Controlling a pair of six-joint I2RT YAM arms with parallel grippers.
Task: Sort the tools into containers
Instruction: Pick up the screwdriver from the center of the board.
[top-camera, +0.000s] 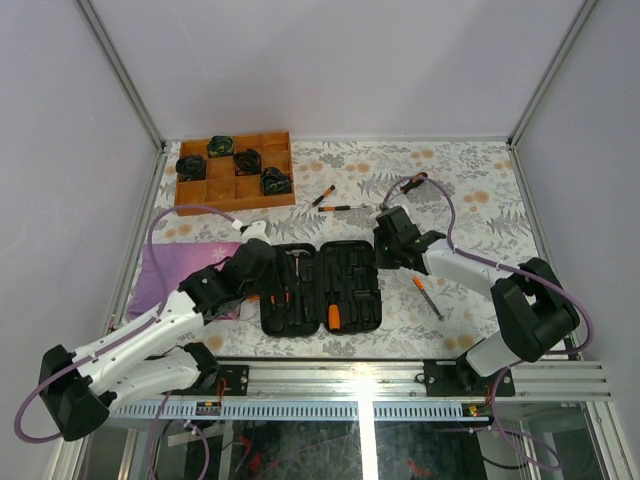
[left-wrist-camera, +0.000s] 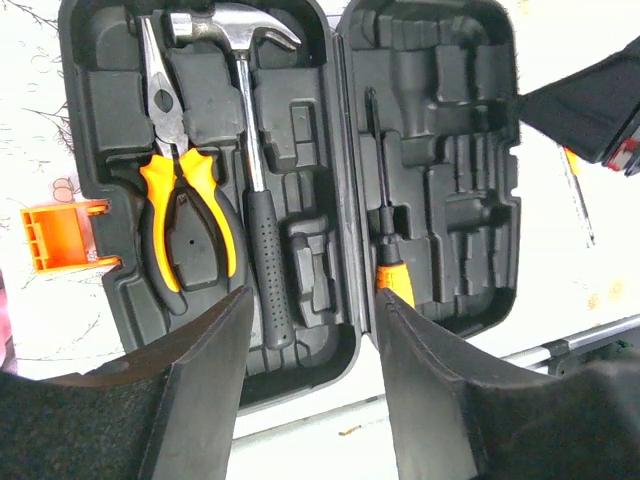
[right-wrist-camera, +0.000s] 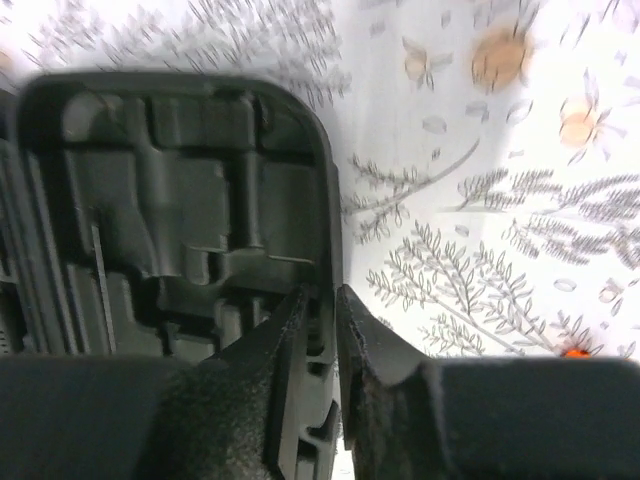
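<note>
The open black tool case lies on the floral table between the two arms, its orange latch jutting from the left side. The right gripper moves above the case's right-hand rim, its fingers just opening, while the left gripper hangs over the left half of the case, jaws well apart and holding nothing. A hammer, orange-handled pliers and an orange-handled screwdriver sit in the moulded slots; a loose screwdriver lies just right of the case, and three further screwdrivers lie beyond it.
</note>
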